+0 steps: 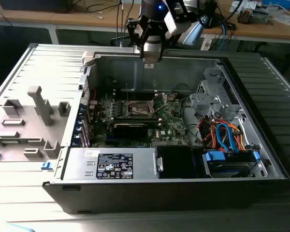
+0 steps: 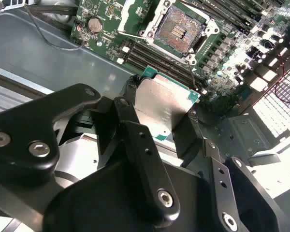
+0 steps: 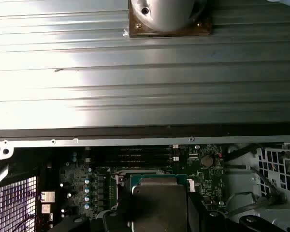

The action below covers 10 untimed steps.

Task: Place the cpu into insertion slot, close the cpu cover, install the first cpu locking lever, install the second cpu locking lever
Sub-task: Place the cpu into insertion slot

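My gripper (image 1: 150, 58) hangs above the far wall of the open computer case (image 1: 261, 145), shut on the cpu (image 2: 162, 108). The cpu is a flat square chip with a silvery top and a green edge, pinched between the black fingers (image 2: 135, 140); in the first wrist view the cpu (image 3: 159, 203) covers part of the board. The insertion slot (image 1: 137, 108) lies open on the green motherboard below, its dark pin field (image 2: 179, 30) bare. The cpu cover (image 2: 123, 12) stands swung up beside the slot.
A long black block (image 1: 130, 126) lies just in front of the socket. The power supply (image 1: 111, 164) fills the case's near side. Drive bay with orange and blue cables (image 1: 222, 135) is at the exterior view's right. A grey fixture tray (image 1: 29, 121) sits outside, left.
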{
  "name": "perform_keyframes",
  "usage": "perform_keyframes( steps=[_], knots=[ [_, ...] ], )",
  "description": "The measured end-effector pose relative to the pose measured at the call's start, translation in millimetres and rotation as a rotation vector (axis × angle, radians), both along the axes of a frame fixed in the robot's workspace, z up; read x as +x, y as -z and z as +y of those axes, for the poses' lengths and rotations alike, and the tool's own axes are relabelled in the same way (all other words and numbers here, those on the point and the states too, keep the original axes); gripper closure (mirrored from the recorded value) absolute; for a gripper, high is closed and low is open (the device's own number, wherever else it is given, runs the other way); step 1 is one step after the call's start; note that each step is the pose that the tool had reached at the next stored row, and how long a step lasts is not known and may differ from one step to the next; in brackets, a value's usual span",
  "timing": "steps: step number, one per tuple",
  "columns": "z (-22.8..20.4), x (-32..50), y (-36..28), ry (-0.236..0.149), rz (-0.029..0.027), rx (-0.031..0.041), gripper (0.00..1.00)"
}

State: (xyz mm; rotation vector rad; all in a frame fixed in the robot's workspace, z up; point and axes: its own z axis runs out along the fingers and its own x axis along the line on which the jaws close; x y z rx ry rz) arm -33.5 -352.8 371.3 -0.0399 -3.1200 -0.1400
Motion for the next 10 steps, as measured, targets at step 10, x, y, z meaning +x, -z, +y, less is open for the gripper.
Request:
perform_keyframes(
  steps=[10],
  knots=[
    [0.0,-1.0,0.6,0.0,0.0,0.0,0.45]
  ],
)
